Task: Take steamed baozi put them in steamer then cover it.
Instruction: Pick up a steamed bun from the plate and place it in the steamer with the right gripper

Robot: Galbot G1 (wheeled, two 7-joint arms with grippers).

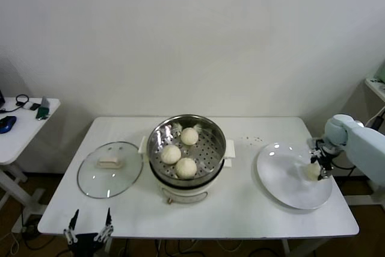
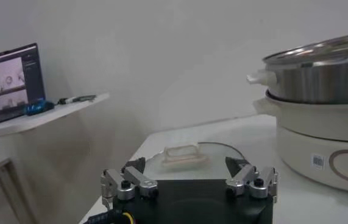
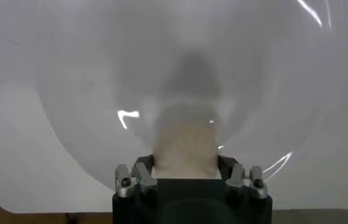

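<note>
The steel steamer (image 1: 212,156) stands mid-table on its white base and holds three cream-white baozi (image 1: 189,136) (image 1: 170,154) (image 1: 186,167) on its perforated tray. The fourth baozi (image 1: 311,171) is on the white plate (image 1: 280,176) at the right. My right gripper (image 1: 319,164) is closed around it; in the right wrist view the fingers (image 3: 143,165) touch both sides of the bun (image 3: 186,143). The glass cover (image 1: 96,182) with its cream handle (image 1: 110,162) lies flat on the table left of the steamer. My left gripper (image 1: 89,231) is open and empty at the table's front left edge.
The left wrist view shows the cover (image 2: 222,152) just beyond my left gripper (image 2: 186,164), with the steamer (image 2: 320,79) beside it. A small side table (image 1: 21,121) with a laptop (image 2: 9,82) stands off to the left. The plate (image 3: 88,91) lies near the table's right edge.
</note>
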